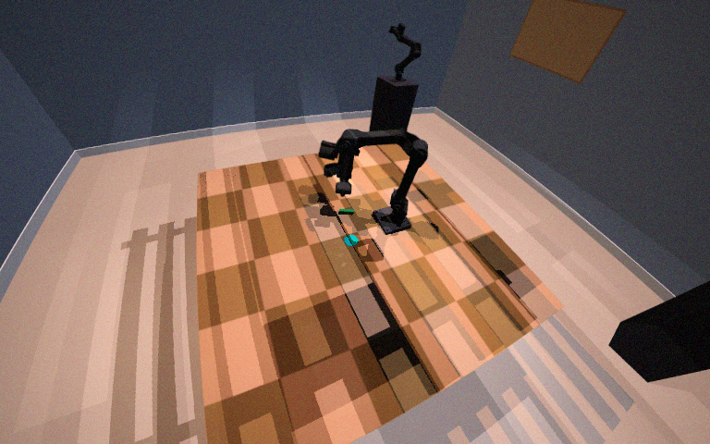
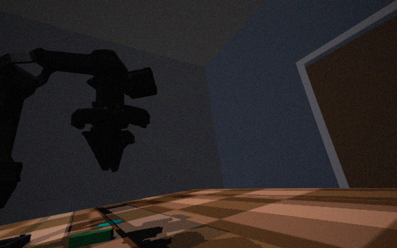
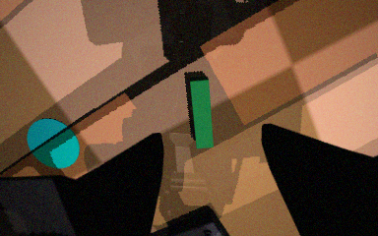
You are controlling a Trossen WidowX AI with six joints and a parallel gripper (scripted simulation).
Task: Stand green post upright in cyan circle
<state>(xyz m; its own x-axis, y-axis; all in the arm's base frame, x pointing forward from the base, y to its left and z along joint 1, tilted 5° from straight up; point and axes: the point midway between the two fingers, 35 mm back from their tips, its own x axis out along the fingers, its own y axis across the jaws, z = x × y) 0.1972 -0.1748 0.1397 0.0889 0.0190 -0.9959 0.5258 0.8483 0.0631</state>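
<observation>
The green post (image 1: 346, 211) (image 2: 91, 237) (image 3: 202, 114) lies on its side on the checkered floor. The cyan circle (image 1: 350, 240) (image 2: 106, 223) (image 3: 41, 133) is flat on the floor a short way from the post, with nothing standing on it. My gripper (image 1: 343, 192) (image 2: 109, 170) (image 3: 212, 138) points down and hangs well above the floor. In the wrist view its fingers stand apart with nothing between them, and the post shows below, beyond the gap between the fingertips.
The arm's base (image 1: 391, 222) stands to the right of the post in the top view. A dark pedestal (image 1: 393, 104) with a second small arm (image 1: 410, 49) on it stands behind. A black block (image 1: 667, 335) is at the right edge. Dark shadows fall around the post.
</observation>
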